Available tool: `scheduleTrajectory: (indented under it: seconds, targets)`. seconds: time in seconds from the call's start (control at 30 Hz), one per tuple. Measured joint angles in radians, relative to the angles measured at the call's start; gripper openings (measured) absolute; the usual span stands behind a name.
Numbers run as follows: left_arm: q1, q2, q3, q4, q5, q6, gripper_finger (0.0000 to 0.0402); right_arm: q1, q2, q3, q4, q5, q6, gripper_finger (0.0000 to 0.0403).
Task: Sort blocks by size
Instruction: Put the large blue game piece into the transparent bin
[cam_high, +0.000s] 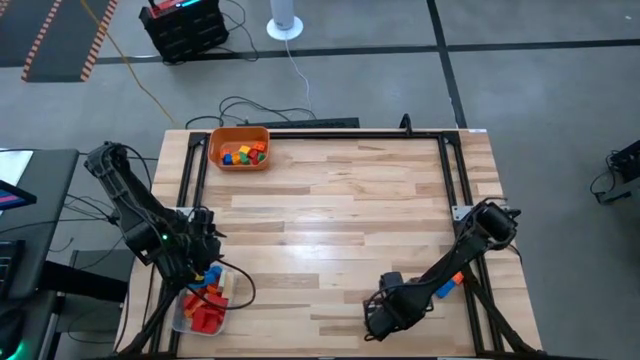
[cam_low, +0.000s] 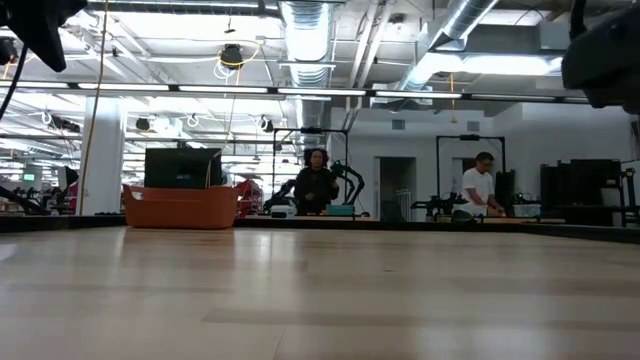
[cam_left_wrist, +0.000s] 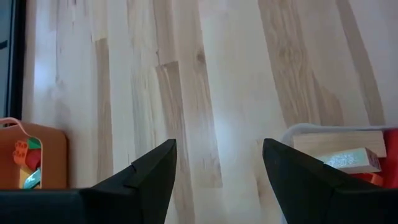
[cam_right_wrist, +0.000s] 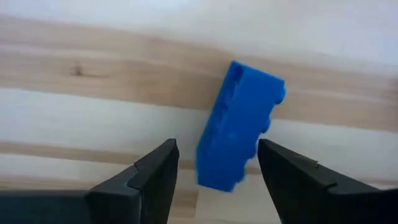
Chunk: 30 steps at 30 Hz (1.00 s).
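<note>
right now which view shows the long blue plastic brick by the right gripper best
The right wrist view: the long blue plastic brick fills the frame ahead of the open right gripper. The high view shows only a sliver; the others miss it.

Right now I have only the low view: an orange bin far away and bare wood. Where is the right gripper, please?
Observer: The right gripper hangs over the table near its front edge, right of centre, jaws open.
Operator: Is any block near it?
Observer: Yes. Its wrist camera shows a blue block lying on the wood just ahead.
Operator: And the left arm?
Observer: The left gripper is over a clear tub holding red and orange blocks, at the near-left corner.
</note>
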<state>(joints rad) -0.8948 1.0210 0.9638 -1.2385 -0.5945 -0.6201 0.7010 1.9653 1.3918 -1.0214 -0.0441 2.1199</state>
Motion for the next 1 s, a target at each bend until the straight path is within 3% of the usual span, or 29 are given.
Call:
scheduleTrajectory:
  seconds: [0.57,0.67,0.87,1.0]
  targets:
    - [0.0,0.0,0.0,-0.001,0.009,-0.006,0.0232,-0.017,0.0,-0.081,0.027,0.02,-0.07,0.025]
    - [0.0,0.0,0.0,-0.001,0.009,-0.004,0.0232,-0.024,-0.001,-0.095,0.038,0.021,-0.105,0.0221]
    - [0.0,0.0,0.0,0.007,-0.013,0.126,0.0232,-0.041,-0.005,-0.098,0.046,0.045,-0.237,0.0114]
    - [0.0,0.0,0.0,0.01,-0.048,0.244,0.0232,-0.057,-0.04,-0.101,0.063,0.143,-0.337,0.0113]
